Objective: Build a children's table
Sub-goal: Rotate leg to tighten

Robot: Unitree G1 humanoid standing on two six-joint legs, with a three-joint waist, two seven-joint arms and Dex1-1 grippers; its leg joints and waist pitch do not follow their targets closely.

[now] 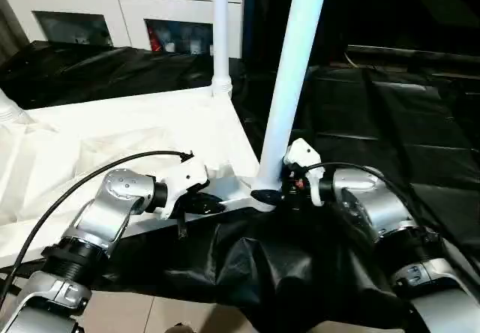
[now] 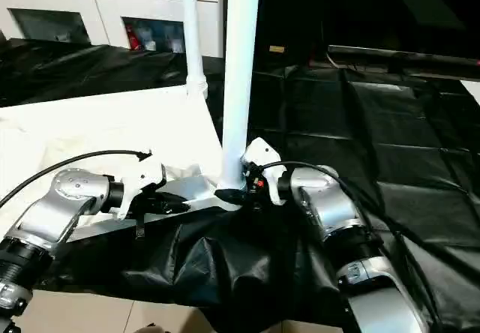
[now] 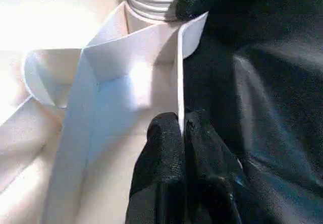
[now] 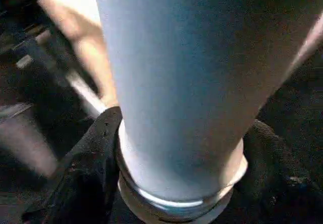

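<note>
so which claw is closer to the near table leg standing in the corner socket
Right. The right claw sits at the base of the near leg, its fingers on either side of it. The left claw is off to the side, pinching the table top's rim.

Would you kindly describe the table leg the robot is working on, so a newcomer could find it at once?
Find the white table top lying upside down on the black sheet. Two white legs stand on its right edge. The one meant is the near leg, at the corner closest to the robot, with the right gripper at its base; the far leg stands unattended.
</note>
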